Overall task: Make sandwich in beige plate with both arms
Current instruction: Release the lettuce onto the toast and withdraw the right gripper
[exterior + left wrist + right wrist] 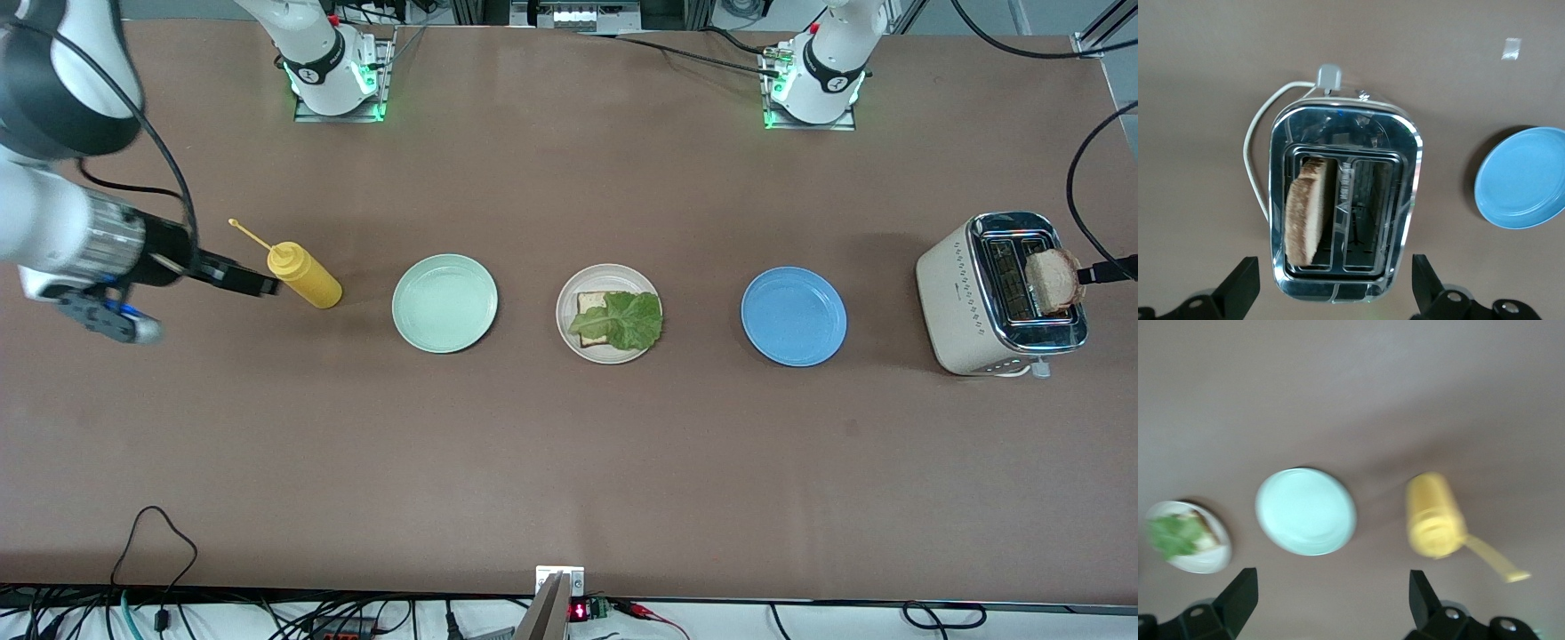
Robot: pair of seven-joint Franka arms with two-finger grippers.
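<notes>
In the front view, the beige plate (610, 351) sits at the centre of the frame between a mint green plate (444, 303) and a blue plate (794, 316), and it carries one bread slice (590, 304) with a lettuce leaf (628, 320) laid over it, so the sandwich looks about half built, with the top slice not yet on. That second slice (1053, 281) stands in the slot of the toaster (1002, 293) at the right edge of the frame; the left gripper's fingers are in shot there. At the left edge, the right gripper (253, 283) hangs just beside a yellow mustard bottle (305, 275). In the left wrist view, the left gripper (1331, 290) is spread wide and empty at the bottom of the frame, over the toaster with the slice in the slot. In the right wrist view, the right gripper (1331, 603) is likewise spread and holding nothing, over bare table, with the bottle, mint plate and beige plate in mid-frame.
</notes>
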